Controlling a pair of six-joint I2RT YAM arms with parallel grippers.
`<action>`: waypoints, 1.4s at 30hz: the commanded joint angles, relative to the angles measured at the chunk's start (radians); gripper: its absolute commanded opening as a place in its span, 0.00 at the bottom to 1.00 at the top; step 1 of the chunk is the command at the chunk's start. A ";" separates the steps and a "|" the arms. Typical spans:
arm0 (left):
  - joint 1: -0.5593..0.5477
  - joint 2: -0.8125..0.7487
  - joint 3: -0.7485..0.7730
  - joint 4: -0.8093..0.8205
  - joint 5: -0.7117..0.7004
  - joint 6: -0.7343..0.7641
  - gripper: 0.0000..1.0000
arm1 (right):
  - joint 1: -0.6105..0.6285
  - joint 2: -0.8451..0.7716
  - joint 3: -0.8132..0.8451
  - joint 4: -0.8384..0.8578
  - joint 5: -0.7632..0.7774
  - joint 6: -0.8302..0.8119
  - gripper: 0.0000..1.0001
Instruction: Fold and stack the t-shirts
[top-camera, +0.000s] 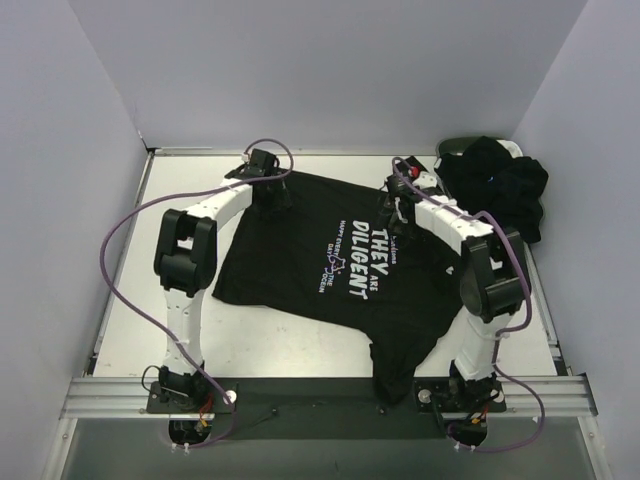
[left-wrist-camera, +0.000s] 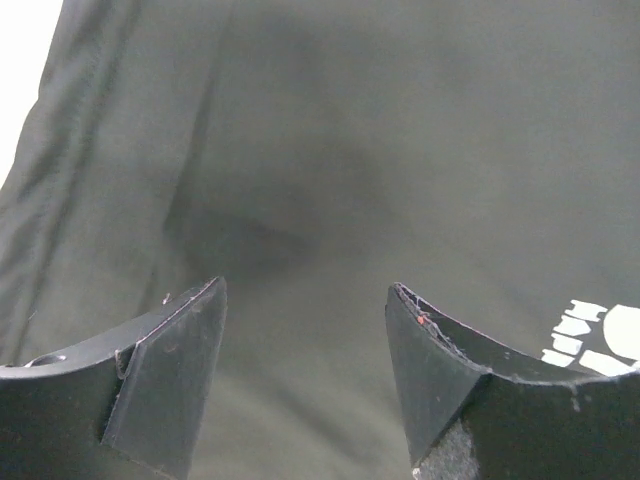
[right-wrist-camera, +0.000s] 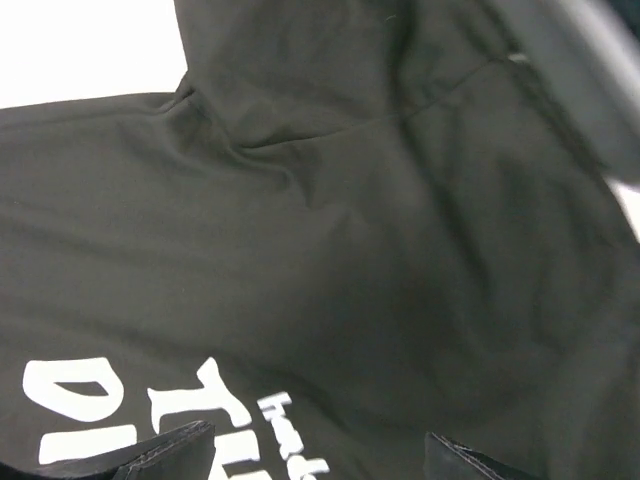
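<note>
A: Hovering over the far edge of the printed t-shirt (top-camera: 340, 260) with both arms: left pincer (left-wrist-camera: 305, 290) gaping wide, right pincer (right-wrist-camera: 315, 435) just as wide, nothing held in either.

B: Spread flat on the tabletop (top-camera: 150, 290), white lettering up, lying between the two arms. One end draped over the near edge. Laid out that way to give a clean fold, most likely.

A: Poised one toward each far corner, probably to pinch the cloth and bring it over.

B: Worth watching that draped end, though. Could drag when lifted.

A: Over at the far right, a dark basket (top-camera: 455, 150), heaped with more black clothes (top-camera: 500, 185) spilling past its rim. Waiting their turn, by the look of it.

B: No folded stack anywhere in view. Early going, then.
</note>
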 joint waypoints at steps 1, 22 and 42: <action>0.010 0.098 0.095 -0.054 0.048 0.046 0.75 | -0.026 0.105 0.110 -0.050 -0.075 -0.053 0.84; 0.171 0.241 0.159 -0.145 0.068 0.043 0.75 | -0.043 0.589 0.817 -0.333 -0.322 -0.122 0.88; 0.272 -0.038 -0.078 0.022 0.180 -0.052 0.79 | -0.043 0.464 0.794 -0.072 -0.269 -0.294 0.98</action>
